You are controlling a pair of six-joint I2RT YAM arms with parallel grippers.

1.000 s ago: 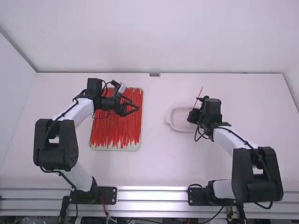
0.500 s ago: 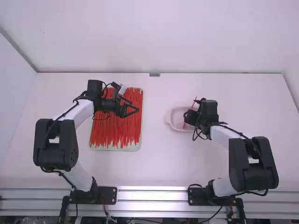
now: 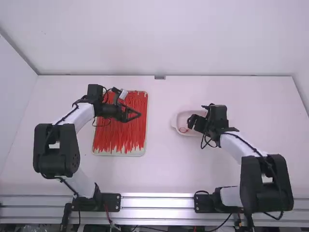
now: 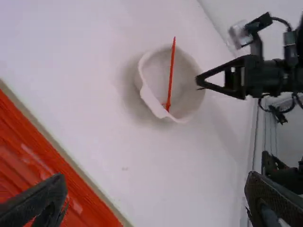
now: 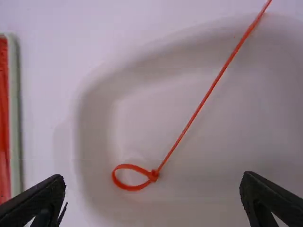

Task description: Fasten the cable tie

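Two pairs of black fingers stand spread wide, and neither has hold of anything. The right fingers (image 5: 38,198) are down near the white table (image 3: 251,96), their tips over a small white bowl (image 3: 175,120). Straight ahead of them, inside that bowl, lies the red plastic cable tie (image 5: 199,108). It is fastened, its end drawn through the head into a little loop (image 5: 128,178) on the bowl's floor. The loop lies at the end nearer the fingers, between the two tips, while the long straight tail runs away from them and out past the far rim. Nothing touches it. The left fingers (image 4: 40,203) hang well apart from the bowl, above a flat pale tray (image 3: 120,154) heaped with loose red cable ties (image 3: 120,133). Both fingers are over the heap, with the bowl far ahead of them.
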